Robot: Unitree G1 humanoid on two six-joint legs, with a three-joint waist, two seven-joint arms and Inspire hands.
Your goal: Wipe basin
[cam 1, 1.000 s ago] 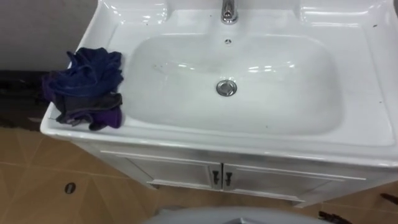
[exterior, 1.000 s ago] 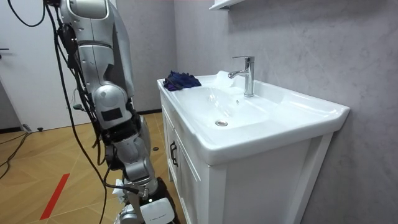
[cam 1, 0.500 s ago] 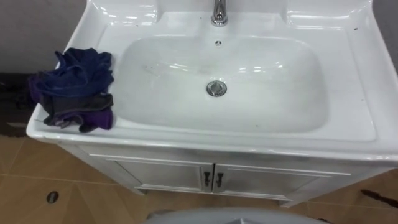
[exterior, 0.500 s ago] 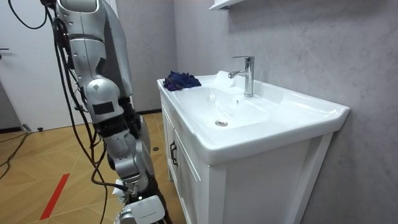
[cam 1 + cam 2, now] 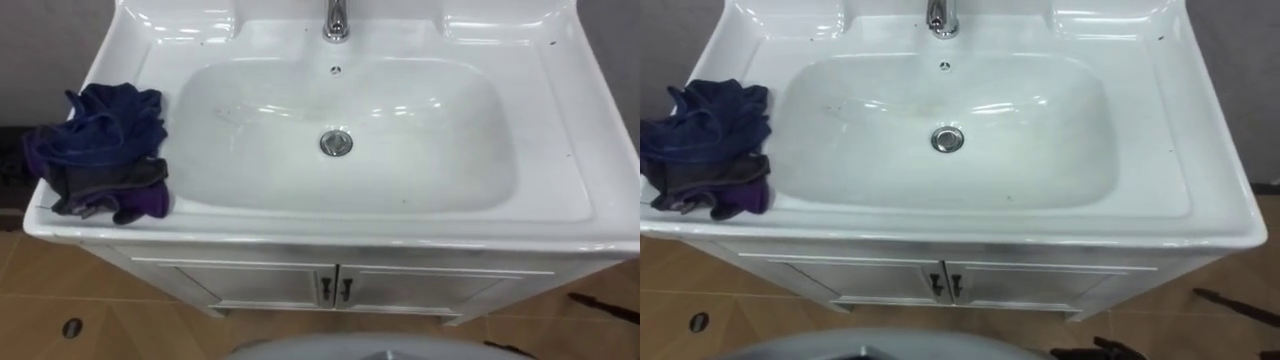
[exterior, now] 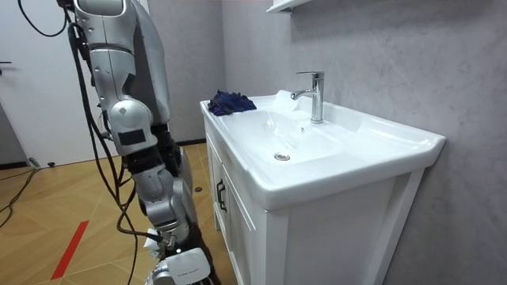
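A robot stands upright in front of a white basin (image 5: 560, 215) set on a two-door cabinet (image 5: 240, 285). A crumpled blue-and-purple cloth (image 5: 100, 150) lies on the rim's front left corner, beside the bowl. A chrome faucet (image 5: 336, 20) rises behind the drain (image 5: 336, 143).

No text, label, number or sign is readable on basin (image 5: 560, 150) or cabinet (image 5: 250, 285)

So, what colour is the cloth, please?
The cloth is dark blue, grey and purple; left eye view.
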